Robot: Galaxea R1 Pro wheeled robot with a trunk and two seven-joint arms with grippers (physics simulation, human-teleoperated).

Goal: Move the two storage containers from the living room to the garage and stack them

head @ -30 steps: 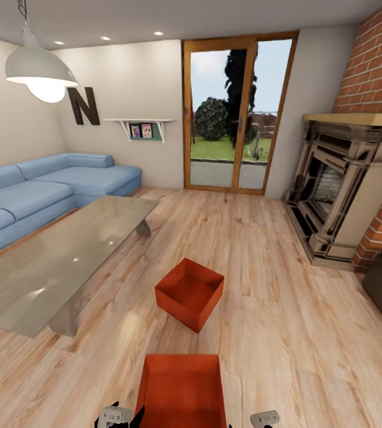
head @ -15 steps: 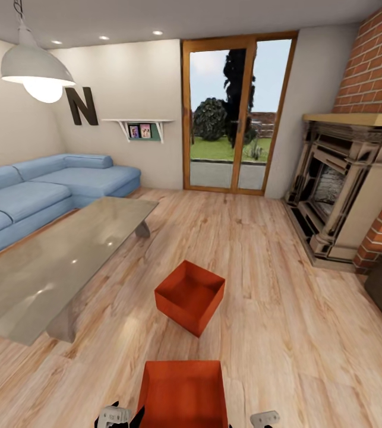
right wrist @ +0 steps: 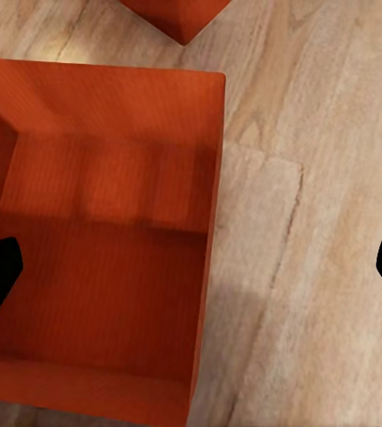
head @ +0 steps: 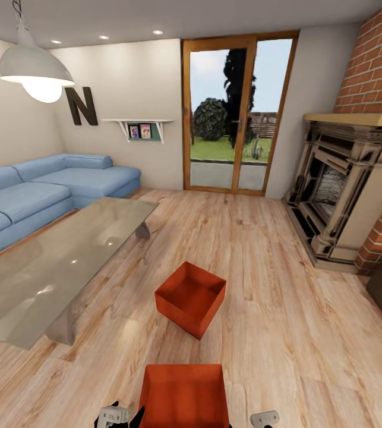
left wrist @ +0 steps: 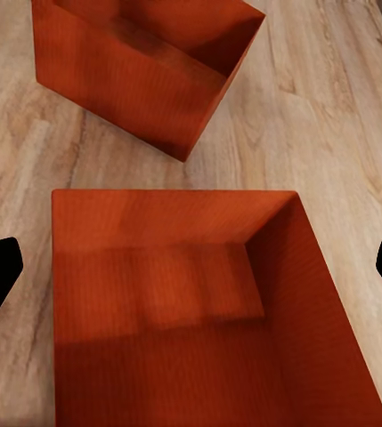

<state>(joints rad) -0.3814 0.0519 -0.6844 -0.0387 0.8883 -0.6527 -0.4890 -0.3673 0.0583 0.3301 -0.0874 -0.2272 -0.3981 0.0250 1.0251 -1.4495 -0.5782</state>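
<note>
Living room's wood plank floor is carrying both bins, near container sitting right below, far container just beyond, so I'd be centring the wide-open left pincer and equally open right pincer on opposite walls before squeezing.

The near storage container runs off the head view's lower edge — both tools barely peek in there, their jaws hidden
</note>
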